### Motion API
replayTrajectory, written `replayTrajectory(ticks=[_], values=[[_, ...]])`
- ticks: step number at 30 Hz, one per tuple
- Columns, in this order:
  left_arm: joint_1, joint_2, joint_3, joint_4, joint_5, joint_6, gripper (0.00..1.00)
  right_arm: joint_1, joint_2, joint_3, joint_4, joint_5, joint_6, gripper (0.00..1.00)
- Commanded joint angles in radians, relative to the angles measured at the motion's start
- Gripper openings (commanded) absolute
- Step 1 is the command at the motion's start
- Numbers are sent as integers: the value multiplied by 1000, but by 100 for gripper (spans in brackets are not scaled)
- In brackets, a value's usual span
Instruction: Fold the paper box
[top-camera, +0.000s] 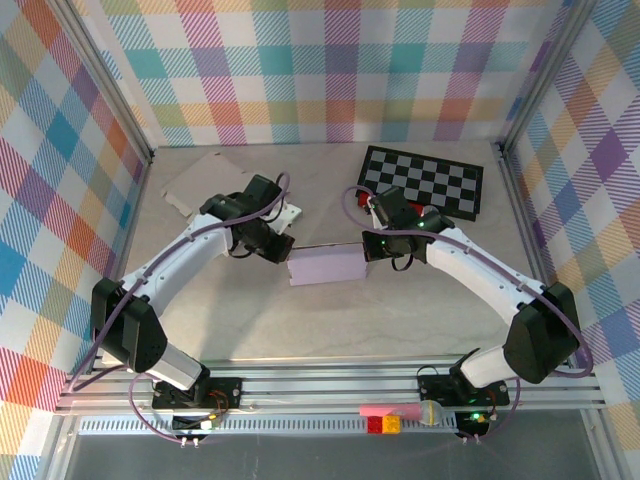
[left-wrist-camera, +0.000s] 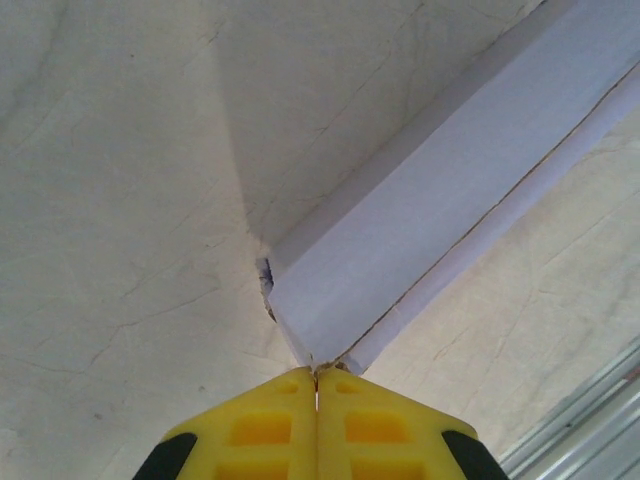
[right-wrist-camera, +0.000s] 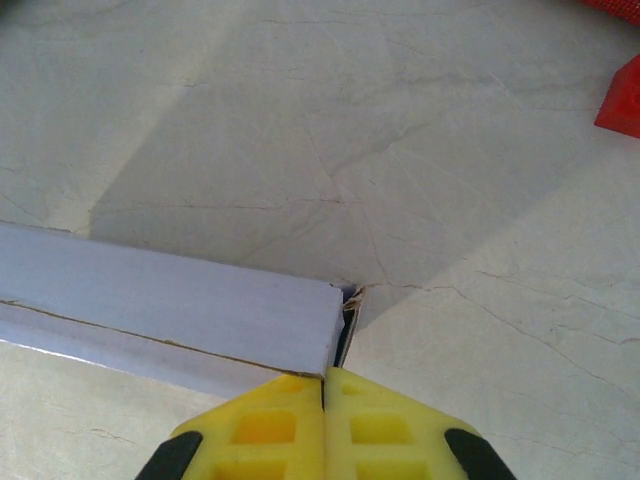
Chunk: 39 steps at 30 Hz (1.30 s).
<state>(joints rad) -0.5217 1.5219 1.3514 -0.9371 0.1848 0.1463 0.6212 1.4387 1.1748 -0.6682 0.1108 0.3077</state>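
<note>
A flat piece of brown cardboard (top-camera: 205, 180) lies at the far left of the desk (top-camera: 300, 330).

The left arm (top-camera: 170, 275) reaches in from the near left. Its end effector (top-camera: 280, 250) is at the left end of the paper box (top-camera: 328, 267). In the left wrist view the end effector (left-wrist-camera: 317, 378) is squeezed tight. Its two yellow fingers (left-wrist-camera: 260, 425) press together with almost no gap, and the corner of the box (left-wrist-camera: 430, 200) runs right into the line between them. It looks like they pinch the thin paper edge there.

The paper box is pale purple and long. It is held up over the middle of the desk, between the two arms.

The right end effector (top-camera: 372, 247) is at the right end of the box. In the right wrist view the end effector (right-wrist-camera: 325, 378) is squeezed tight too. Its yellow fingers (right-wrist-camera: 385, 425) meet at the end of the box (right-wrist-camera: 170, 300), and a thin flap of the box goes down between them.

A black and white checkerboard (top-camera: 425, 182) lies at the far right of the desk. A small red block (right-wrist-camera: 622, 95) sits on the desk near it.
</note>
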Motion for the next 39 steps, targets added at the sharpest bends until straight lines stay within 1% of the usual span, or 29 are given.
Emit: replayTrajectory(ticks=[1,8,17,28,39], values=[[2,18,45,-45,70,-52,0,6,18,39,-10,-26,13,0],[2,53,93,-103,95,-115,0,6,29,53,-16,-32,11,0],[2,86,130,-111,114,-214,0,6,34,63,-22,-43,12,0],[2,105,144,-113,139,-242,0,6,38,66,-27,-45,12,0],[11,135,183,-150,160,-252,0,6,43,69,-31,-42,9,0]])
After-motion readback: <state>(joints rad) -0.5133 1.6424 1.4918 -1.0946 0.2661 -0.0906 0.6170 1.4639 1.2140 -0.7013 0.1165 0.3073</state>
